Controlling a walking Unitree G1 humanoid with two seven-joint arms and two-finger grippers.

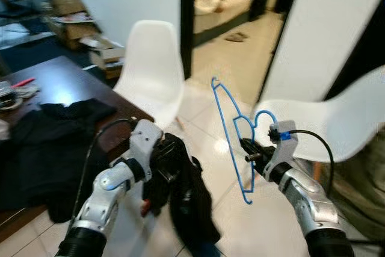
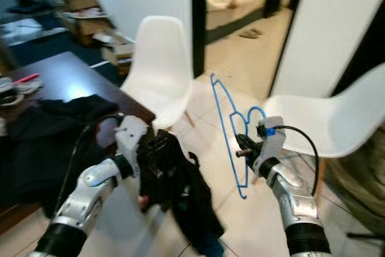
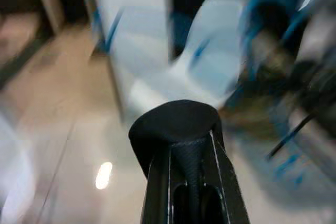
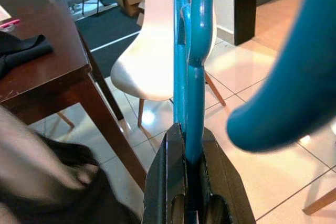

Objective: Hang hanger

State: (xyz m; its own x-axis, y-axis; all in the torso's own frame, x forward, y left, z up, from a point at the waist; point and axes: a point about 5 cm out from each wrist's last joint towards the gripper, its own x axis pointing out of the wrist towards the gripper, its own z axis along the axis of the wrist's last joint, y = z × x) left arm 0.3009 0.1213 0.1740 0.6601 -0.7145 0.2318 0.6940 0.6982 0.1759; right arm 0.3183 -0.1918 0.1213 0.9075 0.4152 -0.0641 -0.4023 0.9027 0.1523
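Thin blue wire hanger (image 1: 231,126) clamped upright in right tool (image 1: 248,150); left tool (image 1: 161,170) gripping black garment (image 1: 191,200).

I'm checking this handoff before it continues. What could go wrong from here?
The right end effector pinches only a thin bar of the blue hanger, which could twist or slip. The black garment dangling from the left end effector could drop to the floor or snag the table.
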